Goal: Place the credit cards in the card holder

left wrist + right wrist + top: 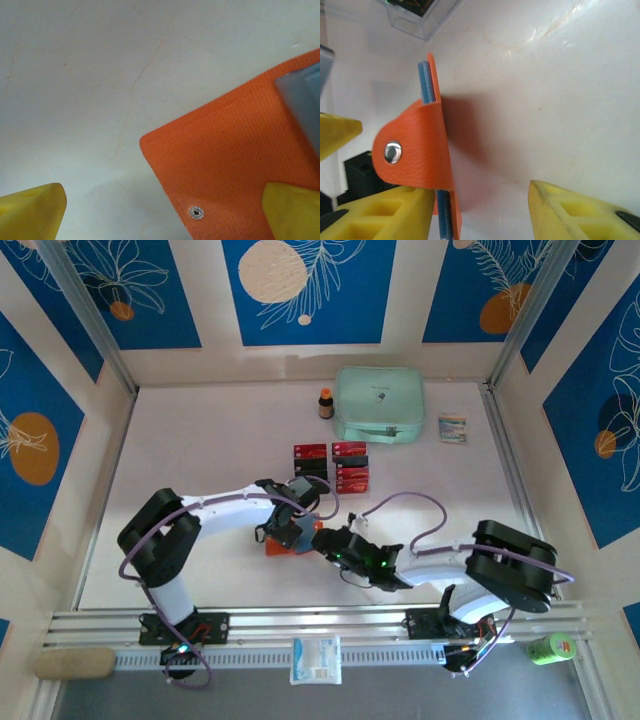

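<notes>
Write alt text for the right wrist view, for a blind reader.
An orange card holder is seen edge-on against the white table, its rounded snap-button flap toward the camera and blue-grey layers along its edge. The right pincer is open: one yellow finger lies beside the holder, the other well clear. The corner of a clear tray shows at top left.

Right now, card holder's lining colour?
Blue, edging the orange card holder; clearest in right wrist view.
</notes>
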Robot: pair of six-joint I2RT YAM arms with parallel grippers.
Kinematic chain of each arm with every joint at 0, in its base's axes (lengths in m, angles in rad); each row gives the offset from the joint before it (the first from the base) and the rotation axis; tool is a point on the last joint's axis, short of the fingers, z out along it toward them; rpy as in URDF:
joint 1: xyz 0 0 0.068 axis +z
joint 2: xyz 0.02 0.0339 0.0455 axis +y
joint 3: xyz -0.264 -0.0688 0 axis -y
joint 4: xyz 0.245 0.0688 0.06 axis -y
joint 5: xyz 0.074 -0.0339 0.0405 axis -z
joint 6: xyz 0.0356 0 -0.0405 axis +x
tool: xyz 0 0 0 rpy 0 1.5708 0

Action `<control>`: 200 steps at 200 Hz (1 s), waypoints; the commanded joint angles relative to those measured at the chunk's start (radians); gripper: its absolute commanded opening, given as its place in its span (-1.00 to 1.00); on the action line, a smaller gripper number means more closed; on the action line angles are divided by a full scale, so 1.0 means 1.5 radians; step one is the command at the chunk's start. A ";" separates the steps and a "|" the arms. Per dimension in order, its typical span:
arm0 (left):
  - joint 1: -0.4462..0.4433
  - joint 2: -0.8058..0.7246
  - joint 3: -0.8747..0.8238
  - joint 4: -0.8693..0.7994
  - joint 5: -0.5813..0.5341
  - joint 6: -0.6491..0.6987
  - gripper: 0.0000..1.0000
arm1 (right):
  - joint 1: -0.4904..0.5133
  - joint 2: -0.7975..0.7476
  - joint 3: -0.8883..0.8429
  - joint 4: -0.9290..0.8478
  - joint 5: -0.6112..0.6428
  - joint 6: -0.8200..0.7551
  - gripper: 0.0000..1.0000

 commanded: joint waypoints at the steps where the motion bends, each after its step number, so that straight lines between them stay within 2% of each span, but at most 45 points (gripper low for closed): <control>1: -0.001 -0.010 0.008 -0.025 -0.031 0.010 1.00 | -0.021 -0.068 -0.006 -0.074 -0.018 -0.040 0.06; 27: -0.001 -0.032 0.008 -0.020 -0.029 0.006 1.00 | -0.071 -0.121 0.002 -0.136 -0.080 -0.104 0.06; 56: -0.001 -0.056 0.004 -0.016 -0.028 0.000 1.00 | -0.129 -0.129 0.031 -0.175 -0.179 -0.191 0.08; 101: -0.001 -0.082 0.000 -0.007 -0.021 -0.011 1.00 | -0.139 -0.089 0.089 -0.211 -0.237 -0.271 0.23; 147: -0.001 -0.081 -0.004 -0.008 -0.023 -0.013 1.00 | -0.123 -0.010 0.150 -0.261 -0.222 -0.289 0.29; 200: -0.001 -0.086 -0.009 -0.007 -0.022 -0.017 1.00 | -0.120 0.053 0.197 -0.341 -0.179 -0.277 0.23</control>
